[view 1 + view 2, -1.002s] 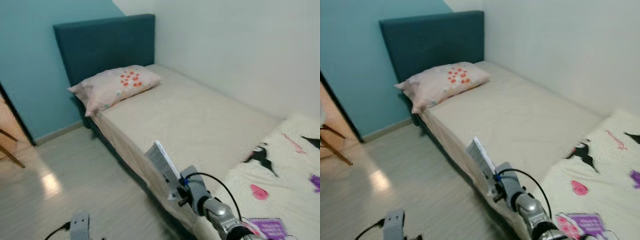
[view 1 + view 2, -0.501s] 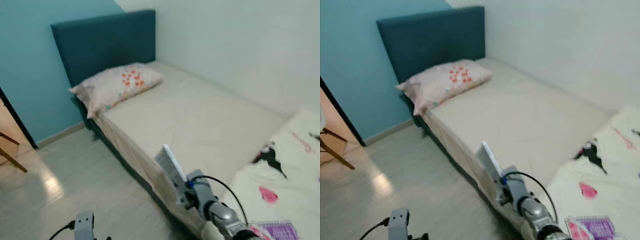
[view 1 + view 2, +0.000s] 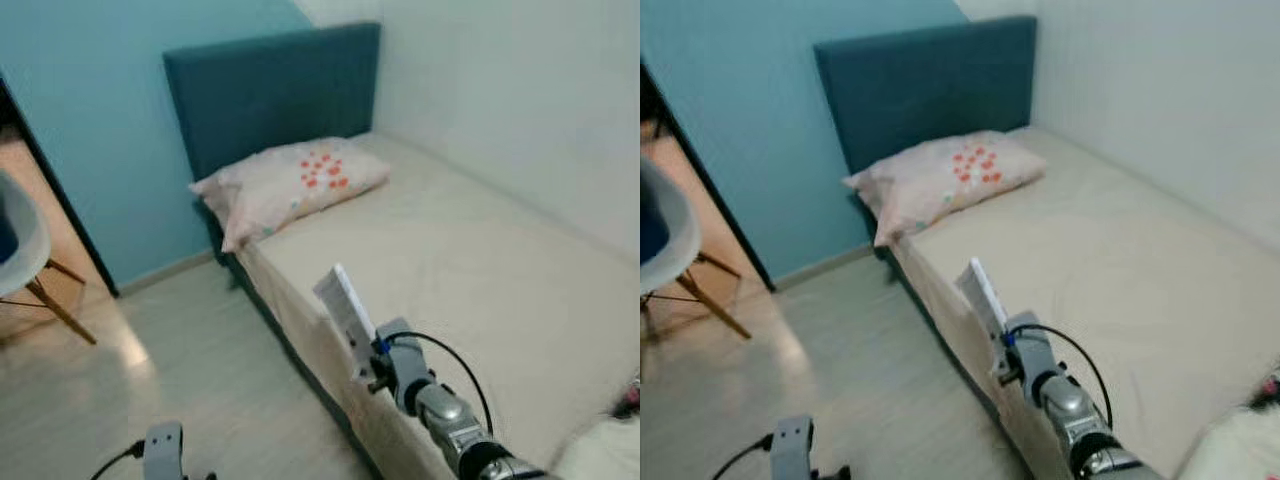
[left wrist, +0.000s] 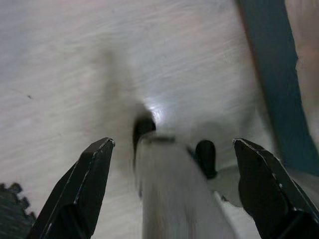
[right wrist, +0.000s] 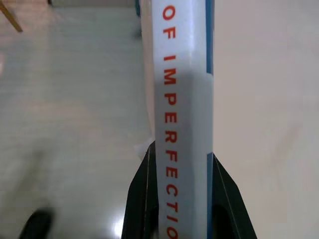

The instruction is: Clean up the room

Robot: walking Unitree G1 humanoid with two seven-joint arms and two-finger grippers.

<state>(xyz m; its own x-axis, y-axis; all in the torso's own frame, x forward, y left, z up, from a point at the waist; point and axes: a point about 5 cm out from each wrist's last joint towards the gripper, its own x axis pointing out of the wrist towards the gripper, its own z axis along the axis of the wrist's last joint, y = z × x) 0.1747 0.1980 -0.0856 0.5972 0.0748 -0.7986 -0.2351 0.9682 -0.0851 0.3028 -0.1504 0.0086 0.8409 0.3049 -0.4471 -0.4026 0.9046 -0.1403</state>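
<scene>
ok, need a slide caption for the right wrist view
Right end effector clamps a white book by its red-lettered spine, held over the bed edge and pale floor.

A bed (image 3: 470,270) with a beige sheet and a dark teal headboard (image 3: 270,95) stands along the white wall, its head against the blue wall. A pale pink pillow (image 3: 290,185) with red dots lies at the head end, touching the headboard. Beside the bed is a pale wood-look floor (image 3: 170,370), where a chair (image 3: 25,260) with wooden legs stands near the doorway.
</scene>
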